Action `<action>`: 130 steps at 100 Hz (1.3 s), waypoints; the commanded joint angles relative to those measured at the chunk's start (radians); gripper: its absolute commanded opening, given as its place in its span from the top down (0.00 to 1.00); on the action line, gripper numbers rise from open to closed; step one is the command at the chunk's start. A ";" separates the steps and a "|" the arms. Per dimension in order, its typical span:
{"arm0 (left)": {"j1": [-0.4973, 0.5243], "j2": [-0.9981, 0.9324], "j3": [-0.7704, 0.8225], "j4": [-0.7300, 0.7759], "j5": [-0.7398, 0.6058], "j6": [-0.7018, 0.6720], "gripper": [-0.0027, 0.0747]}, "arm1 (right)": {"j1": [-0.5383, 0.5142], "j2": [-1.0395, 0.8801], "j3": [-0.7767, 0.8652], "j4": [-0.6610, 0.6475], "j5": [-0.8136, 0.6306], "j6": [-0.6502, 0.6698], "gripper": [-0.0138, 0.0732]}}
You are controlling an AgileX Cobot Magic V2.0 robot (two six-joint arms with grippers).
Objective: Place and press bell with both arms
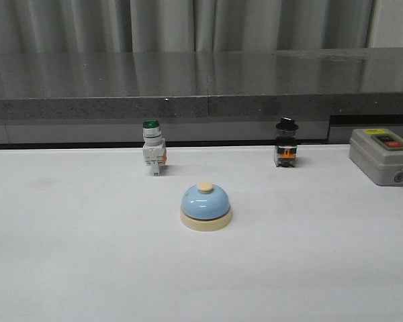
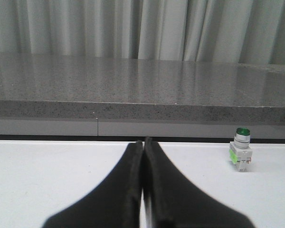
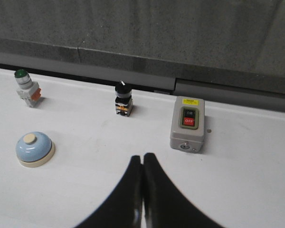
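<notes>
Both our grippers are near us, the left gripper and the right gripper, with jaws pressed together and holding nothing. The bell sits upright in the middle of the white tabletop, button up, easy to reach. Farther back stand the green-capped switch, the black knob switch and the grey button box.

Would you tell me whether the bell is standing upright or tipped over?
Upright. The bell sits flat on its cream base on the table, its push button pointing straight up, and no gripper touches it.
</notes>
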 commanded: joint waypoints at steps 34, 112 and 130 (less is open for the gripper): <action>0.002 -0.031 0.041 0.000 -0.073 -0.013 0.99 | -0.009 -0.105 -0.005 -0.007 -0.045 -0.005 0.91; 0.002 -0.031 0.041 0.000 -0.073 -0.013 0.99 | -0.081 -0.253 0.164 -0.013 -0.188 -0.005 0.91; 0.002 -0.031 0.041 0.000 -0.073 -0.013 0.99 | -0.113 -0.374 0.320 -0.013 -0.286 0.002 0.91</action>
